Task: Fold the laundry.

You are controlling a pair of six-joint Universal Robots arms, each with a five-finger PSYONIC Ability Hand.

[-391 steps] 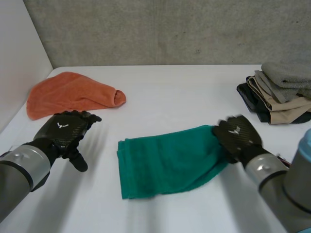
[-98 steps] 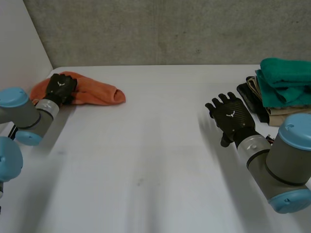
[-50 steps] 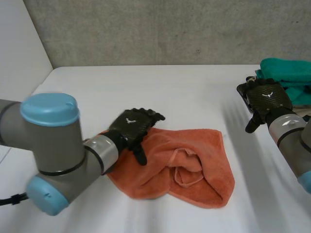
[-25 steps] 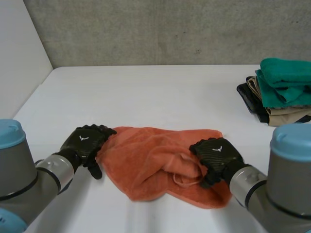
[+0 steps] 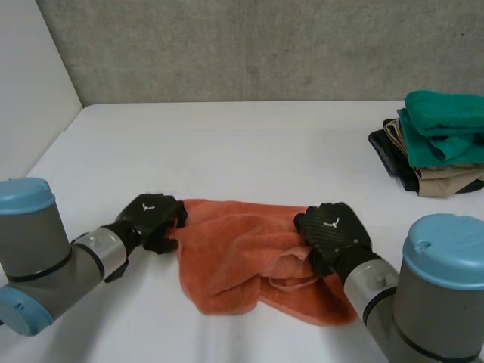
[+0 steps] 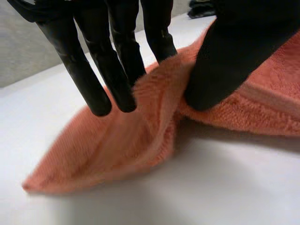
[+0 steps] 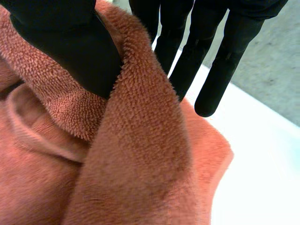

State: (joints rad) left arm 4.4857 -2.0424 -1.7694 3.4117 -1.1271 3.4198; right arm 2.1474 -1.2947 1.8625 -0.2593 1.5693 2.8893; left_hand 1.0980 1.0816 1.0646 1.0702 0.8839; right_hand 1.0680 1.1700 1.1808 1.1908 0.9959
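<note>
Grey concrete backed the white table (image 5: 242, 144), where a crumpled orange terry towel (image 5: 234, 253) lay well apart from the stack of folded cloths (image 5: 439, 151), on the robot's side of it. The towel's long axis ran crosswise, one end pointing loosely toward that stack. The left hand (image 5: 151, 219) pinched the edge farthest from the stack between thumb and fingers (image 6: 93, 79). The right hand (image 5: 331, 231) pinched a raised fold at the stack-side end, fingers (image 7: 211, 70) against thumb. This looked like gripping for spreading; next, both hands would likely need to draw apart and lay the towel flat.

Orange towel (image 5: 234, 253) lies rumpled, loose folds bunched toward its right; folded pile (image 5: 431, 162), teal towel (image 5: 446, 113) on top, sits well apart
</note>
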